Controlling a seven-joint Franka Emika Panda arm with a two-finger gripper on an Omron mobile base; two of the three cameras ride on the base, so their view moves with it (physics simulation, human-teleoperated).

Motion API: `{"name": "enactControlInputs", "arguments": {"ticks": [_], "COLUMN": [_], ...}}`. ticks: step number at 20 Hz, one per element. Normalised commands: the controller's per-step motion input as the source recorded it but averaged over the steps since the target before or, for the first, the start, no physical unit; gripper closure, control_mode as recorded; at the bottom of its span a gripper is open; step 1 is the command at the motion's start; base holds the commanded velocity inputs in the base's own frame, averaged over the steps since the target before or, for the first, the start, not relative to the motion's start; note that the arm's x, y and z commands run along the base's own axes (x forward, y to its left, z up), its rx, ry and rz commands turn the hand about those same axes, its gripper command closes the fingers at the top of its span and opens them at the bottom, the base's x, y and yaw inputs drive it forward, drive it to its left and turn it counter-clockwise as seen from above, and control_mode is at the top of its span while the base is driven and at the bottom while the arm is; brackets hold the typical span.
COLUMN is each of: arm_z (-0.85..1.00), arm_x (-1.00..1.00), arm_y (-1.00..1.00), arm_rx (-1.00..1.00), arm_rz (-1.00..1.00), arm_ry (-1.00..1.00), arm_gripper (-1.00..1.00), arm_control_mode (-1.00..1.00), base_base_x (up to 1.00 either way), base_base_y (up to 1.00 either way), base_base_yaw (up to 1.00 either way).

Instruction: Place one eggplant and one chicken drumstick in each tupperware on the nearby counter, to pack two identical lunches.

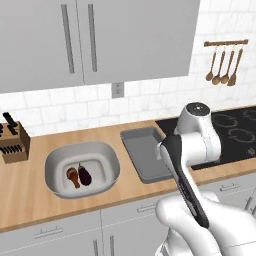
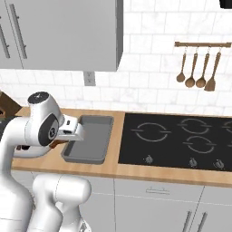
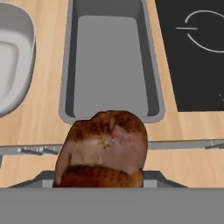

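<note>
Drumstick in my claw, parked just short of the dark tray

My claw (image 3: 101, 186) is clamped on a browned chicken drumstick (image 3: 103, 148), held over the worktop's (image 3: 46, 122) front edge. The dark grey rectangular tupperware (image 3: 109, 61) sits right ahead of it, nothing inside. Off to the claw's left, the light grey bowl-like tupperware (image 1: 82, 170) has another drumstick (image 1: 73, 176) and an eggplant (image 1: 85, 175) side by side. Black stovetop (image 2: 179, 140) is to the right.

Both base views look down at the counter (image 1: 30, 195) from opposite sides; the hand view hangs close above.
</note>
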Motion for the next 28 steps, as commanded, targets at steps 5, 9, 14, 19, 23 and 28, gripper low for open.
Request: {"name": "enactControlInputs", "arguments": {"ticks": [5,9,14,19,23,28], "arm_z": [-0.55,-0.68,-0.65,-0.69,-0.32,0.04], "arm_x": [1.00,1.00,1.00,1.00,0.74,0.12], "arm_y": [0.02,0.00,0.00,0.00,0.00,0.00], "arm_rx": [0.00,0.00,0.00,0.00,-0.01,0.00], "arm_rz": [-0.02,-0.01,-0.01,0.00,-0.05,-0.01], "arm_ry": [0.08,0.09,0.07,0.09,0.08,0.00], "arm_gripper": [1.00,1.00,1.00,1.00,-1.00,-1.00], "arm_control_mode": [-1.00,-1.00,-1.00,-1.00,-1.00,-1.00], "base_base_x": [0.00,0.00,0.00,0.00,0.00,0.00], "base_base_y": [0.00,0.00,0.00,0.00,0.00,0.00], "base_base_yaw": [0.00,0.00,0.00,0.00,0.00,0.00]}}
